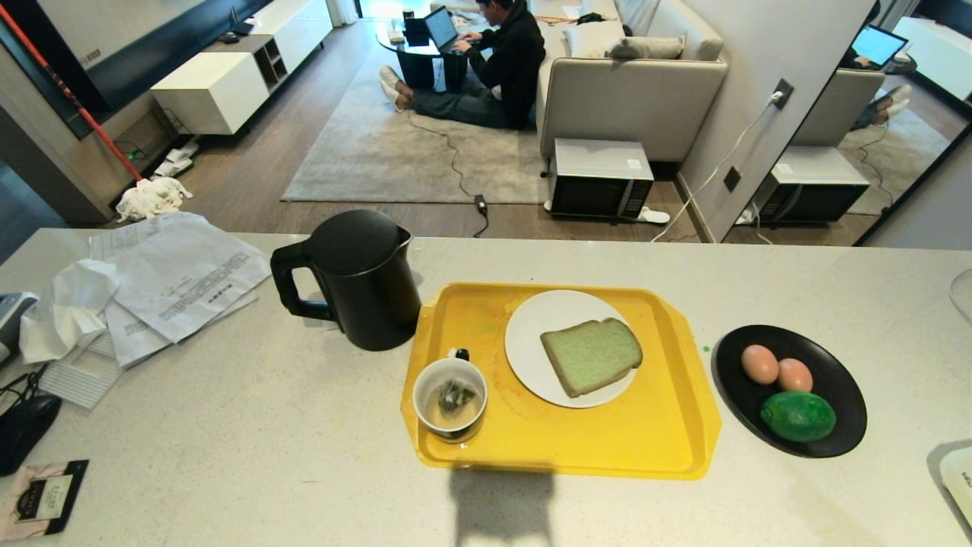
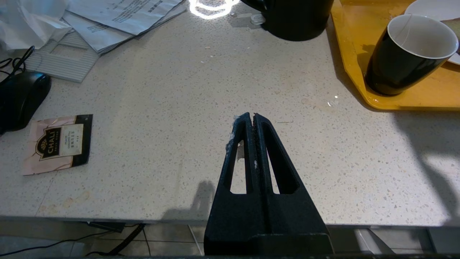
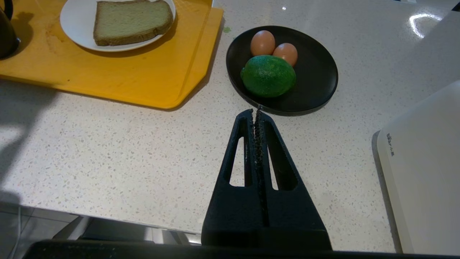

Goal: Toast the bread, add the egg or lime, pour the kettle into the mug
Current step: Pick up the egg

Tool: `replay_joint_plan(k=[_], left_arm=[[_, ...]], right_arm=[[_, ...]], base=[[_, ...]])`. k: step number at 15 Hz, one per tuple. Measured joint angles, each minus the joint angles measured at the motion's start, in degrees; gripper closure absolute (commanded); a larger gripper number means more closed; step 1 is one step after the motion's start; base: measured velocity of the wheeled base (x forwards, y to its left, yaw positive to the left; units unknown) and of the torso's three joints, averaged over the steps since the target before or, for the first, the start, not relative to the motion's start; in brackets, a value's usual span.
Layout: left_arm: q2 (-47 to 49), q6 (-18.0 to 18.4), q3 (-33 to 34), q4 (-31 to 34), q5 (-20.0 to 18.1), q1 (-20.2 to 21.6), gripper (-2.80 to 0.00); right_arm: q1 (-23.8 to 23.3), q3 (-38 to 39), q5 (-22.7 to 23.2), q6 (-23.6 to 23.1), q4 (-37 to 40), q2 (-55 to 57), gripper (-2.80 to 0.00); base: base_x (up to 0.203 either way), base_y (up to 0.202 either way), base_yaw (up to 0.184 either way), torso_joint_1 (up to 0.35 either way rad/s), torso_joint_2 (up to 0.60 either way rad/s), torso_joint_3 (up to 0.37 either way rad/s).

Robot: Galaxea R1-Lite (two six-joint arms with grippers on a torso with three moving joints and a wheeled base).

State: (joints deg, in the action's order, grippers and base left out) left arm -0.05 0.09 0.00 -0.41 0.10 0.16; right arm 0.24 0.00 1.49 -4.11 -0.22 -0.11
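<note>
The left gripper (image 2: 253,116) hangs over the near edge of the counter (image 1: 250,425), its ribbed black fingers pressed together on nothing. The right gripper (image 3: 256,112) is likewise closed and empty, just short of the black dish (image 3: 316,77).

The counter is pale speckled stone. On it a yellow plastic tray (image 1: 645,441) carries a white plate (image 1: 531,334) with the bread (image 1: 591,355), a square pale green slice with a brown crust, and the mug (image 1: 449,399), dark outside, white inside, with a teabag in it. The matte black kettle (image 1: 357,281) stands touching the tray's left edge. The dish, right of the tray, holds two smooth eggs (image 1: 760,363) and the bumpy lime (image 1: 797,415). Papers (image 1: 182,273) lie far left.

Beyond, a person (image 1: 501,64) sits on a rug (image 1: 380,152) by a sofa (image 1: 630,83).
</note>
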Motion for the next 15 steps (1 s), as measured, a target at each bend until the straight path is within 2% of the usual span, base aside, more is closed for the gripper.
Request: replay_joint_plan(k=[15], left_arm=[[0.00, -0.02, 0.00, 0.00, -0.02, 0.00, 0.00]], right_arm=[[0.00, 0.00, -0.01, 0.00, -0.02, 0.01, 0.00]], base=[[0.000, 0.000, 0.000, 0.000, 0.00, 0.000]])
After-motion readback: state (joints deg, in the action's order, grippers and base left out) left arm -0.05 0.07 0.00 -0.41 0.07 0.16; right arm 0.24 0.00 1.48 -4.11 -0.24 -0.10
